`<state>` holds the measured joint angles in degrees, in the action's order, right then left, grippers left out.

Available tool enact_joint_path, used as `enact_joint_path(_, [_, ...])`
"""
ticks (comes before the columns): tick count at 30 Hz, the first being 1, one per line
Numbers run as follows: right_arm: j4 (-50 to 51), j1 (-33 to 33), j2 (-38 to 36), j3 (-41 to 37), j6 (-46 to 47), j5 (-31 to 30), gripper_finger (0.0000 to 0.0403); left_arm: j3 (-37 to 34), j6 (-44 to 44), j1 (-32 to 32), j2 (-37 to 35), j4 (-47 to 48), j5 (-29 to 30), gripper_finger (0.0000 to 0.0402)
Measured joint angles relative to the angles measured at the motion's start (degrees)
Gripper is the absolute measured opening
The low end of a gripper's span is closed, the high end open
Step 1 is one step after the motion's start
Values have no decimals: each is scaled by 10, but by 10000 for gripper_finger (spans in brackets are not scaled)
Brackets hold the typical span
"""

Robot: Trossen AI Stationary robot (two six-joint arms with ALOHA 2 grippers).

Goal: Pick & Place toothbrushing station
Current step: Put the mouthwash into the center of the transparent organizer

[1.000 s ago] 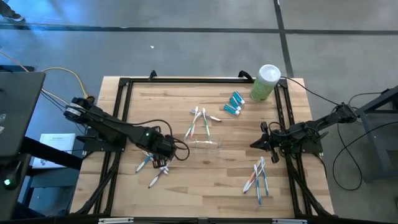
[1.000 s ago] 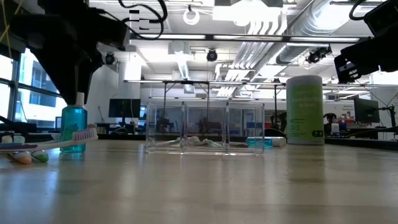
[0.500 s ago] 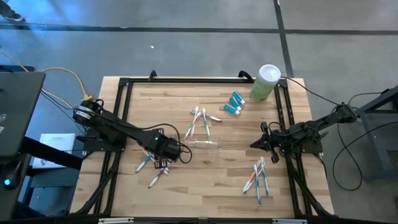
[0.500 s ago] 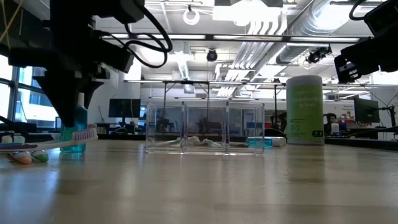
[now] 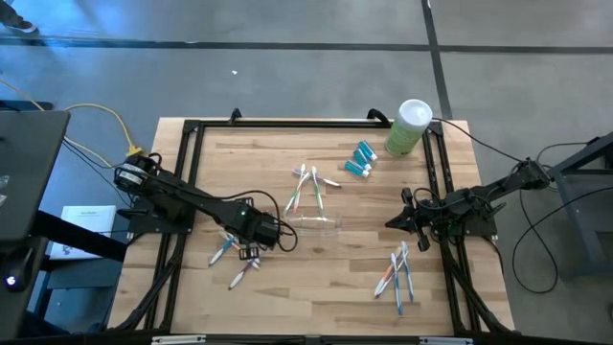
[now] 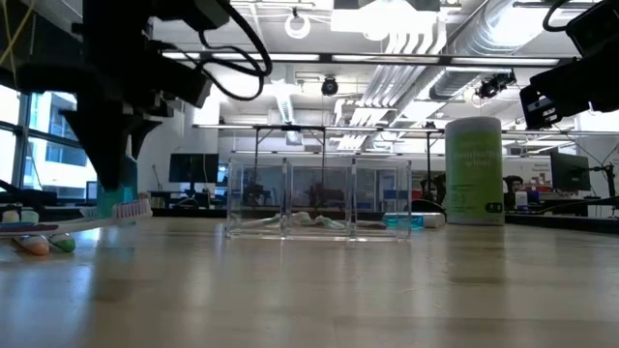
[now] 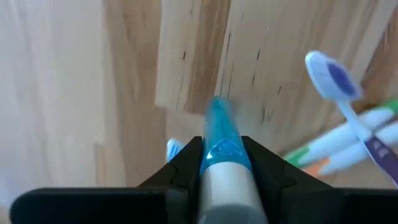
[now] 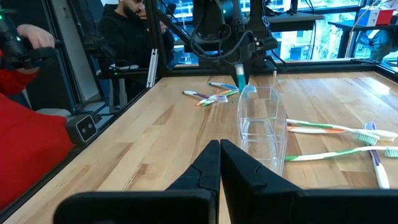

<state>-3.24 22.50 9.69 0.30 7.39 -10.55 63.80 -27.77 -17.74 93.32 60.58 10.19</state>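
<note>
The clear cup (image 5: 316, 223) stands on its base at mid-table. Toothbrushes lie in loose groups beyond it (image 5: 305, 187), at the near right (image 5: 397, 273) and at the near left (image 5: 235, 257). Three blue tubes (image 5: 361, 160) lie at the far right. My left gripper (image 5: 251, 230) points down left of the cup, shut on another blue white-capped tube (image 7: 219, 124). My right gripper (image 5: 391, 222) waits shut, right of the cup (image 8: 261, 124), holding nothing. My left gripper pinches the blue tube between its two fingers (image 7: 186, 168), on the blue body just below the white cap (image 7: 221, 155). The fingers come from above and lie along the tube. It stands upright, cap toward the wrist. Its flat end (image 8: 240, 84) points down, seemingly just above the table.
A tall pale-green canister (image 5: 408, 127) with a white lid stands at the far right corner. A black frame (image 5: 192, 153) runs along the table's edges. Beyond the left side, the right wrist view shows a person in a red sleeve (image 8: 25, 124) and another person (image 8: 130, 25).
My left gripper has come down over the upright blue tube, edging toward the cup, and has taken hold of it. In the low view the tube's lower end no longer reaches the table top.
</note>
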Motion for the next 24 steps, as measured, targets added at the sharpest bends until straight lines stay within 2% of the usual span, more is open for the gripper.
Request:
enact_joint_path(5, [0,0,0,0,-6,0,3,102,-36,2,-1,105,0,87])
enact_joint_path(7, [0,0,0,0,-16,0,3,149,-41,5,-1,111,0,88])
enact_joint_path(10, [0,0,0,0,-18,0,3,209,-98,16,-1,106,-2,89])
enact_joint_path(13, [1,0,0,0,-11,1,3,249,-115,42,4,103,-30,90])
enact_joint_path(18, [1,0,0,0,28,2,3,277,-50,75,4,56,-66,91])
enact_joint_path(24, [1,0,0,0,62,2,3,289,24,106,4,-20,-71,91])
